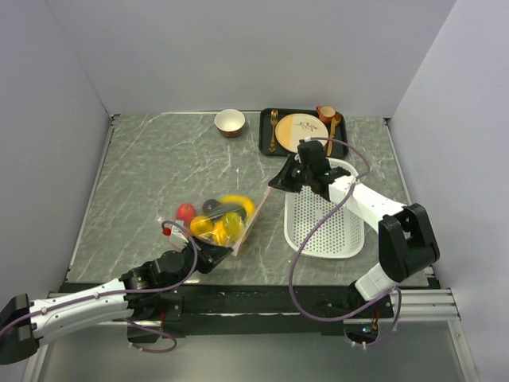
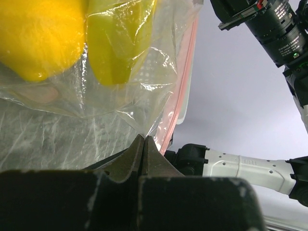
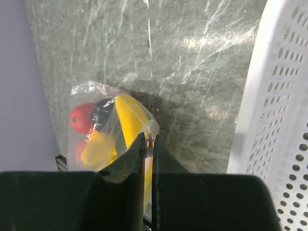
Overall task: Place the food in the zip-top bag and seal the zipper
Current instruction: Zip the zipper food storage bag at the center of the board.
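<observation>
Left gripper (image 1: 229,251) and right gripper (image 1: 275,185) are clamping the zip-top bag (image 1: 208,208) corner and zipper (image 1: 254,221) end near the table (image 1: 143,175) front edge; uneven tugging could slip the strip free, spilling food (image 1: 213,226).

White perforated basket (image 1: 342,235), small bowl (image 1: 230,122), black tray (image 1: 266,137) with beige plate (image 1: 297,132), marble table (image 1: 143,183)

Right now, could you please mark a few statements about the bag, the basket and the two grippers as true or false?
1. The banana is inside the bag. True.
2. The basket holds fruit. False: nothing lies in it.
3. The right gripper is shut on the zipper. True.
4. The left gripper hangs open, clear of the bag. False: it is shut on the bag's near end.
</observation>
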Controlling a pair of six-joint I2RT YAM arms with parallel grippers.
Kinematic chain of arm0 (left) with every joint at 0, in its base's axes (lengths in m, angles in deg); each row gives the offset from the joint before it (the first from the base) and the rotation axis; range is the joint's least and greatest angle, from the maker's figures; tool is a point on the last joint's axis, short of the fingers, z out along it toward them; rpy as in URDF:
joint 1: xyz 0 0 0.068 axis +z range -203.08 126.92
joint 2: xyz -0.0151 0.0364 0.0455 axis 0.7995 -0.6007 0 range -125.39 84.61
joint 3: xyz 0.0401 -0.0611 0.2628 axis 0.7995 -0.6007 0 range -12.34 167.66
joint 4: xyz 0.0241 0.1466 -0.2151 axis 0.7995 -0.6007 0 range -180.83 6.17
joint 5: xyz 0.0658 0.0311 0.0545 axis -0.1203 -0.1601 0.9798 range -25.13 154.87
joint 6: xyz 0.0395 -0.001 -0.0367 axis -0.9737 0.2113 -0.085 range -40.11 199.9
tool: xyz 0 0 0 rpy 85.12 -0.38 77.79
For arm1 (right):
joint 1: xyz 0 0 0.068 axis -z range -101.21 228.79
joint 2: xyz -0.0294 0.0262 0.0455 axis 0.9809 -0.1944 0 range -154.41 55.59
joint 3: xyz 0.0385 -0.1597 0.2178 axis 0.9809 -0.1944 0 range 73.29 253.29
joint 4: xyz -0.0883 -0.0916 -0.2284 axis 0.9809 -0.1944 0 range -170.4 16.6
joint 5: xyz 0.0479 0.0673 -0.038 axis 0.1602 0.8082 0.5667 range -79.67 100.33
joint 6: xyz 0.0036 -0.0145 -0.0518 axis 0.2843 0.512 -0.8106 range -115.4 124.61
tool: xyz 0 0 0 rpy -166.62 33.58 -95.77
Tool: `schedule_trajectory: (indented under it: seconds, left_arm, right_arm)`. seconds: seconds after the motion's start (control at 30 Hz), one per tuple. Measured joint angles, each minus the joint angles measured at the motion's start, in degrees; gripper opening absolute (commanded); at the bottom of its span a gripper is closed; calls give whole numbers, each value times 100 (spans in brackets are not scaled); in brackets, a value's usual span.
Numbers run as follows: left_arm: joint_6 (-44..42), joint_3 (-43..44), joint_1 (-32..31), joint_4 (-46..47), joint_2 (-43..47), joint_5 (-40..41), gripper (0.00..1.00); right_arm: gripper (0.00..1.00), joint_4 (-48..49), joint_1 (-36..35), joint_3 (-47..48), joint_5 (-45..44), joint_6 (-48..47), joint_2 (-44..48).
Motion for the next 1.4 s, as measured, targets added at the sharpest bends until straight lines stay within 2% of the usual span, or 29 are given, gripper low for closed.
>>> schedule_trajectory:
  seconds: [0.4, 0.47, 0.5, 0.53, 0.57, 0.67, 0.7, 0.77, 0.8, 0.83, 0.87, 0.97, 1.03, 1.07, 1.27, 1.4]
  left_arm:
    - [-269, 15, 0, 120, -520, 52, 1]
    - [-358, 48, 0, 181, -645, 52, 1]
    - [-402, 72, 0, 210, -704, 55, 1]
    - [-452, 118, 0, 219, -776, 55, 4]
    - [-525, 168, 0, 225, -848, 55, 13]
    - [-756, 332, 0, 188, -1056, 15, 24]
    - [-826, 374, -11, 168, -1104, -15, 33]
    - [-977, 466, -28, 85, -1207, -66, 44]
    - [-1049, 501, -33, 44, -1226, -81, 57]
    - [-1121, 533, -33, 13, -1233, -90, 63]
    - [-1213, 577, -33, -37, -1231, -98, 76]
    - [-1464, 824, -33, -326, -1224, -90, 94]
    - [-1624, 1025, -33, -533, -1207, -57, 98]
    - [-1714, 1158, -33, -693, -1178, -42, 99]
    - [-2159, 1899, -33, -1596, -909, 282, 99]
    - [-2472, 2435, -33, -2269, -916, 625, 99]
  right_arm:
    - [10, -326, 24, 313, 190, -638, -203]
    - [13, -428, 24, 402, 177, -778, -240]
    - [18, -483, 24, 455, 168, -863, -264]
    - [21, -535, 24, 496, 149, -949, -289]
    - [25, -575, 24, 520, 136, -1054, -306]
    - [43, -638, 28, 562, -35, -1298, -315]
    - [51, -619, 57, 575, -144, -1384, -315]
    - [59, -579, 127, 579, -352, -1506, -289]
    - [65, -579, 160, 579, -498, -1576, -258]
    - [68, -581, 177, 579, -619, -1633, -212]
    - [70, -584, 195, 579, -752, -1676, -151]
    - [75, -581, 208, 568, -1117, -1803, 116]
    - [79, -588, 208, 520, -1397, -1843, 369]
    - [84, -555, 208, 459, -1543, -1860, 522]
    - [100, -579, 275, -225, -2538, -1816, 1604]
    - [100, -649, 619, -804, -2973, -1766, 2245]
